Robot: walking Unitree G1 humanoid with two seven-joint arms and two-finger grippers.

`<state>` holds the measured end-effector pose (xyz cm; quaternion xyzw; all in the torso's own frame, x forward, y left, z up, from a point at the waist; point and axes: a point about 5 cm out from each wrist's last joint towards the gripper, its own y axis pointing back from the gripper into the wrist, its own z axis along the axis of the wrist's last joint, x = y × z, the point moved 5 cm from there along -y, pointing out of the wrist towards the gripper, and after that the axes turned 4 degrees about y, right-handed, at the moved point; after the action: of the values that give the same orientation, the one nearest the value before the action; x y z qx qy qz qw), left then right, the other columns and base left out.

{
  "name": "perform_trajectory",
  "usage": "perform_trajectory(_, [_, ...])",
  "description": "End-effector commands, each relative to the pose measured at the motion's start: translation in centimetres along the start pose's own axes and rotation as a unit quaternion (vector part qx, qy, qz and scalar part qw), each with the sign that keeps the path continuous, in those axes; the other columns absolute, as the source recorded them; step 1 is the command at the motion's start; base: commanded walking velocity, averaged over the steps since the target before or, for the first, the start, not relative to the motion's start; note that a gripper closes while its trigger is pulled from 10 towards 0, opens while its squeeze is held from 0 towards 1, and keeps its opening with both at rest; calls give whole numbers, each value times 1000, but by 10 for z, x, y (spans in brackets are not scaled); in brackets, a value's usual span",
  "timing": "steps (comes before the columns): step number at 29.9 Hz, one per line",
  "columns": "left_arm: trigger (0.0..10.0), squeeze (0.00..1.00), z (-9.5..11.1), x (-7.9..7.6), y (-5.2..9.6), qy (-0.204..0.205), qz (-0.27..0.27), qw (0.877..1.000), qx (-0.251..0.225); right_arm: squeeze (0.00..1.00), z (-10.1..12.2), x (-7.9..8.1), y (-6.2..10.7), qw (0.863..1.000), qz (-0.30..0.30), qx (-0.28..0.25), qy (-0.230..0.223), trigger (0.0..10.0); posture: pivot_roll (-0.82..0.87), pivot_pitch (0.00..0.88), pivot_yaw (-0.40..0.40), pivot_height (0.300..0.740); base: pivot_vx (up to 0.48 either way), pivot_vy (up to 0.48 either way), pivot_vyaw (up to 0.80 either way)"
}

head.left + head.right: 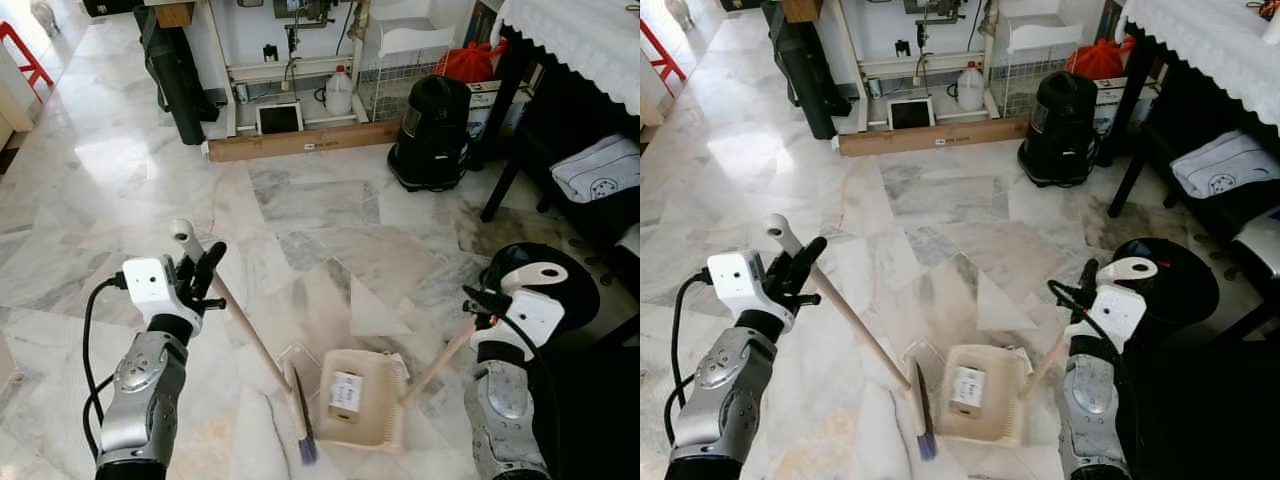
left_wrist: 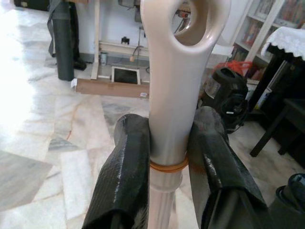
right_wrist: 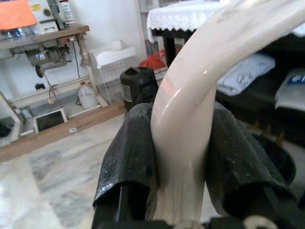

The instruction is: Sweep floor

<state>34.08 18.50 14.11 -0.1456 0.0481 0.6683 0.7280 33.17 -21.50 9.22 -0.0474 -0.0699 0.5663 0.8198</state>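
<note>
My left gripper (image 1: 200, 272) is shut on the top of a beige broom handle (image 1: 240, 322), close under its looped end (image 2: 183, 28). The stick slants down to the dark bristle head (image 1: 302, 425) on the marble floor. Right beside the bristles lies a cream dustpan (image 1: 385, 395) with a small white packet (image 1: 346, 393) in it. My right gripper (image 1: 482, 305) is shut on the dustpan's long handle (image 1: 440, 362), near its curved top (image 3: 190, 105). Both black finger pairs press the handles from either side in the wrist views.
A black vacuum cleaner (image 1: 432, 132) stands ahead on the right, next to a dark table (image 1: 520, 110) with a lace cloth. A long cardboard box (image 1: 300, 141) lies along the back wall under a work stand. A black round bin (image 1: 540, 280) sits by my right arm.
</note>
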Motion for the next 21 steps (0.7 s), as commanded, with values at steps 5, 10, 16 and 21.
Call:
perform_trajectory(5, [10000, 0, 6, -8, -2, -24, -22, 999, -18, 0, 18, 14, -9, 998, 17, -13, -65, 10000, 103, 68, 31, 740, 0, 0, 0])
perform_trajectory(10, [10000, 0, 9, -14, -5, -16, -36, 999, -21, 0, 17, 23, -8, 997, 38, -7, -71, 10000, 108, 59, 27, 740, 0, 0, 0])
perform_trajectory(16, [10000, 0, 28, -27, -9, 46, -62, 996, -48, 0, 13, 36, -5, 995, 69, 4, -69, 10000, 110, 52, 24, 740, 0, 0, 0])
perform_trajectory(21, [10000, 0, 53, -29, -16, 20, -58, 994, -88, 0, 10, 37, -4, 995, 75, 10, -70, 10000, 113, 52, 25, 740, 0, 0, 0])
